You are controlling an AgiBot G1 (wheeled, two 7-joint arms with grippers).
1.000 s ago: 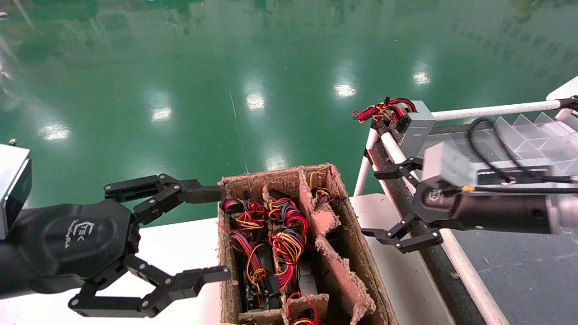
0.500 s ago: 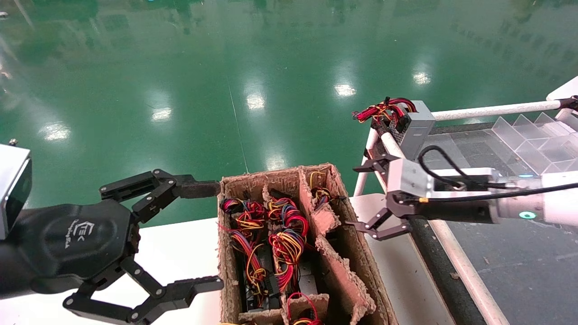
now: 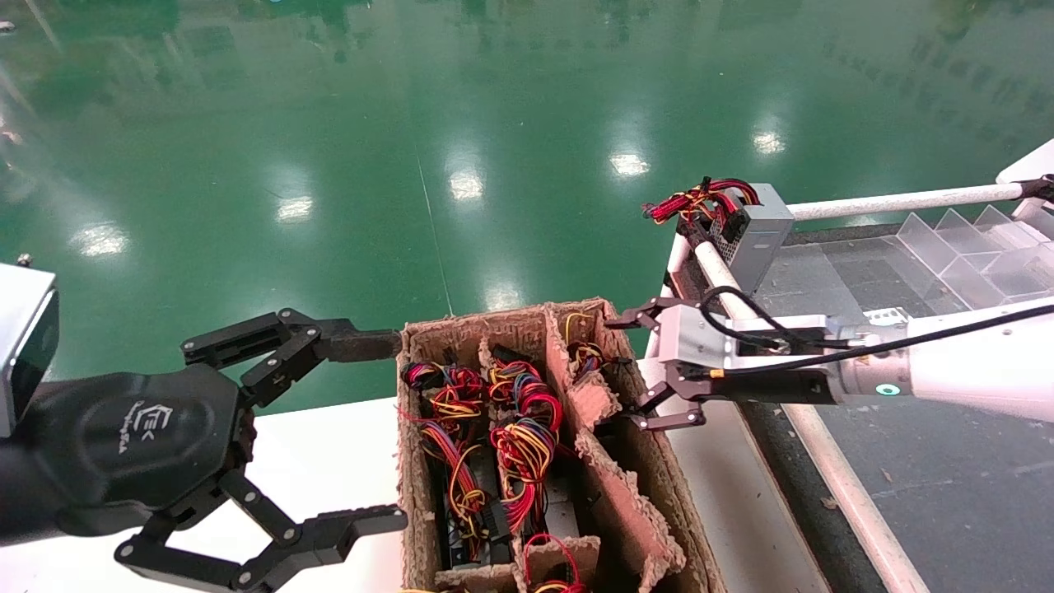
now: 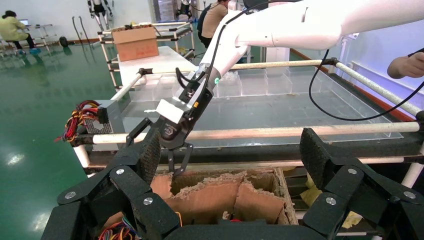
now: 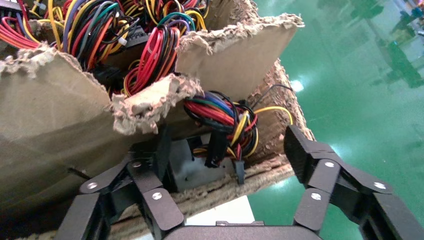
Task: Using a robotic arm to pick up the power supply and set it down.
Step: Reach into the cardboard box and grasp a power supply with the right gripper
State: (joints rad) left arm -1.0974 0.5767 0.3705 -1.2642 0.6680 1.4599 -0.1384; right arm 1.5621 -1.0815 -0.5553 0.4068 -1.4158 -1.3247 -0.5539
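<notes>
Right tool (image 3: 640, 367) now nearer, spread wide over cardboard box (image 3: 659, 486) rim, torn dividers (image 3: 594, 401) flanking power supply (image 5: 200, 170).

Bright even overhead light. Glossy green floor (image 3: 412, 123) carries white glare spots from ceiling lamps, far centre and far right, plus smeared dark reflections along far edge. Shadows soft, deepest inside cardboard box (image 3: 650, 461) compartments. Head view sharp throughout. Right wrist view: right gripper (image 5: 235, 155) fingers near lens slightly soft, floor behind blurred. Left wrist view: left gripper (image 4: 230, 155) fingers large, slightly soft, far hall clear.
</notes>
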